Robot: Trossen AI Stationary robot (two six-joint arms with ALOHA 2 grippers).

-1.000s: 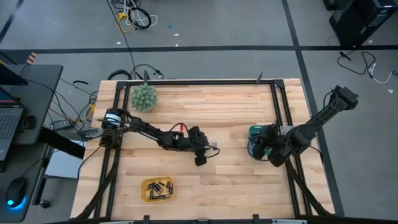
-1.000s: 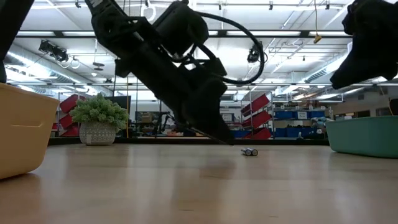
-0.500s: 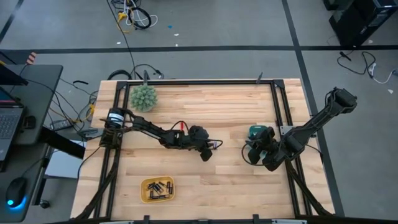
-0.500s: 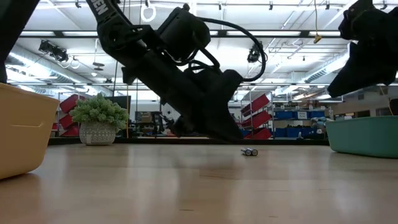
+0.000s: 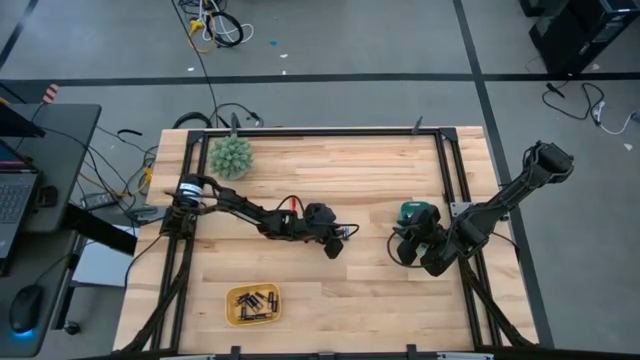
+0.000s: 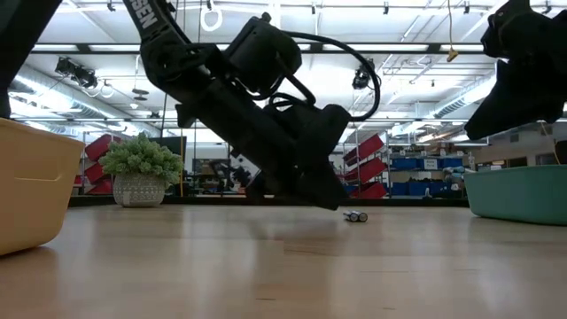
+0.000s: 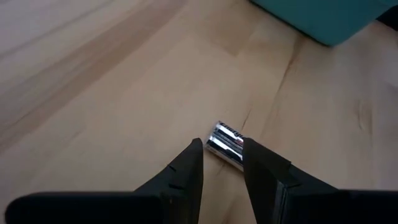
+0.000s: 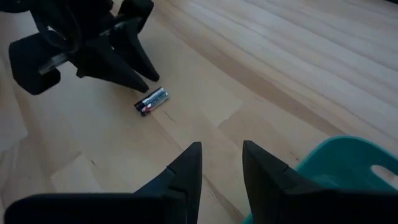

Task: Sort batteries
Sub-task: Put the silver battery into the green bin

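Two silvery batteries lying loose on the bare wooden table (image 5: 380, 170), left gripper (image 7: 222, 155) low just beside them, fingers apart, yellow tray (image 5: 253, 305) holding dark batteries (image 5: 252, 303) (well apart), right gripper (image 8: 221, 155) open beside the teal bin (image 8: 339, 171), contents unseen.

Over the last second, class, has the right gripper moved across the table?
Yes. In the high view, the right gripper has shifted slightly left, away from the teal tray, toward the table's middle.

Only legible lettering: white capitals "SEN", cut off at the frame edge, on the left arm (image 6: 159, 35); battery (image 7: 225, 144) print unreadable.
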